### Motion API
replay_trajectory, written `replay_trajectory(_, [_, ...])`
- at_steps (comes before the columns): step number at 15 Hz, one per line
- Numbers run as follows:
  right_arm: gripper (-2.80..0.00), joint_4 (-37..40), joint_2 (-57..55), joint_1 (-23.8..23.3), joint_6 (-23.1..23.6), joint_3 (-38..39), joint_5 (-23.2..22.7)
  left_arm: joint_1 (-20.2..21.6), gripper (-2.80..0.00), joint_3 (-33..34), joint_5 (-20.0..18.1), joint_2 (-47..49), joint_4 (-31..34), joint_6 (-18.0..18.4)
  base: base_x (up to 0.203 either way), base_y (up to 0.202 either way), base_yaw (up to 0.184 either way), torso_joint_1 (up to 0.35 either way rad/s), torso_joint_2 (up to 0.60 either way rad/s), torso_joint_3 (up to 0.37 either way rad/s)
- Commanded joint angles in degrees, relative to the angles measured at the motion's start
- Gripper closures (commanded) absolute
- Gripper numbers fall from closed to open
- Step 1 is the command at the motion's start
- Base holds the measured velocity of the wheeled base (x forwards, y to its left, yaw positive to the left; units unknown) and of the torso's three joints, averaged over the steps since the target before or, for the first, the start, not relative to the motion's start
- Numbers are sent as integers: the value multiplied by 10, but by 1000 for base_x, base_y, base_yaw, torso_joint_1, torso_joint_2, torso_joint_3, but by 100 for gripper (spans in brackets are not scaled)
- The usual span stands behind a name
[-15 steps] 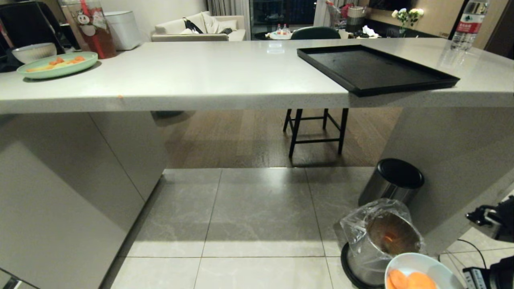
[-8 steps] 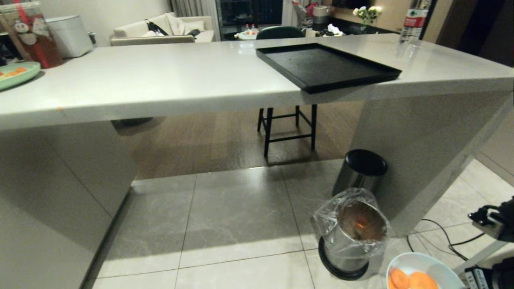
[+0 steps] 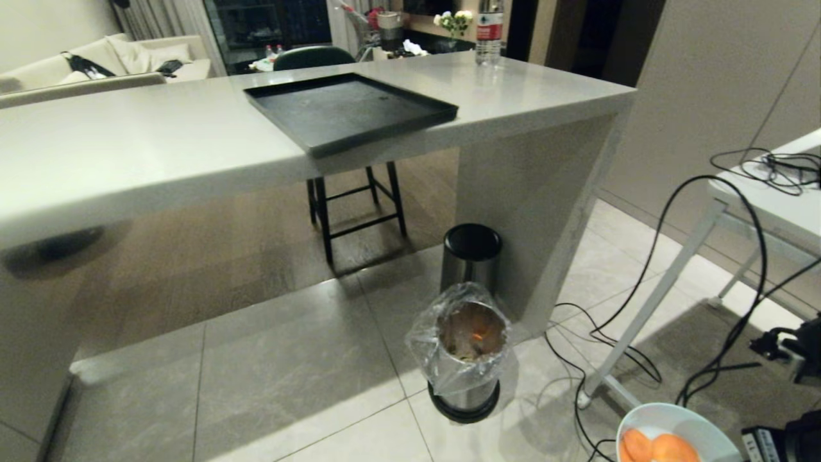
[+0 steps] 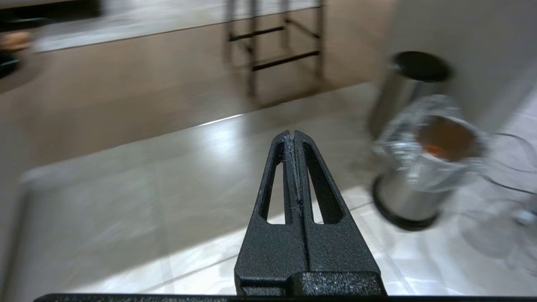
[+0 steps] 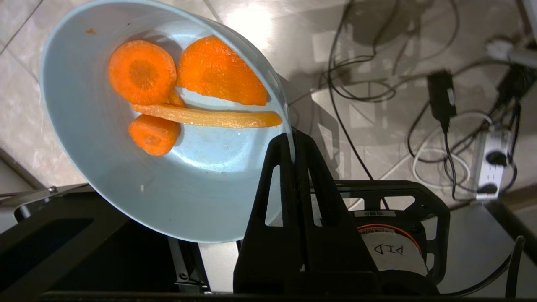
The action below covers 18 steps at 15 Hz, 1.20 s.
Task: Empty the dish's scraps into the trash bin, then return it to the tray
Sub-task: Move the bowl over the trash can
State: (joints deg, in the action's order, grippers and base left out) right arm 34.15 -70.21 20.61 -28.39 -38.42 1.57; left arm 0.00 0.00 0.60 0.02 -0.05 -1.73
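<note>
The dish (image 5: 126, 188), a light-blue bowl, hangs tilted above the tiled floor with my right gripper (image 5: 292, 140) shut on its rim. The scraps (image 5: 142, 71), orange carrot slices and a pale strip, lie inside it. In the head view the dish (image 3: 702, 428) sits at the bottom right, to the right of and nearer than the trash bin (image 3: 468, 340), whose clear bag shows brownish contents. The black tray (image 3: 346, 109) lies bare on the counter's near edge. My left gripper (image 4: 293, 134) hangs shut and holds nothing, with the trash bin (image 4: 432, 167) off to its side.
A steel bin with a black lid (image 3: 471, 247) stands just behind the trash bin, against the counter's end panel (image 3: 532, 212). Black cables (image 3: 641, 333) trail over the floor by a white table (image 3: 770, 205) on the right. A stool (image 3: 356, 205) stands under the counter.
The whole head view has swung to the right, so counter, tray and bins sit further left in the picture. The dish keeps its place at the bottom right, still gripped.
</note>
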Motion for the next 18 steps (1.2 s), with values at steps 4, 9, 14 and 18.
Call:
replay_trajectory(4, [0,2,-2,-3,-3,0,0,0,0,0,0,1,0,0,1,9,-174,4,2,2])
replay_trajectory(9, [0,1,-2,-2,-3,-1,0,0,0,0,0,0,0,0,2,5,-82,15,2,2])
replay_trajectory(14, [0,0,-5,-2,-2,-8,0,0,0,0,0,1,0,0,0,0,0,0,0,0])
replay_trajectory(18, [0,0,-6,-2,-2,-8,-1,0,0,0,0,1,0,0,0,0,0,0,0,0])
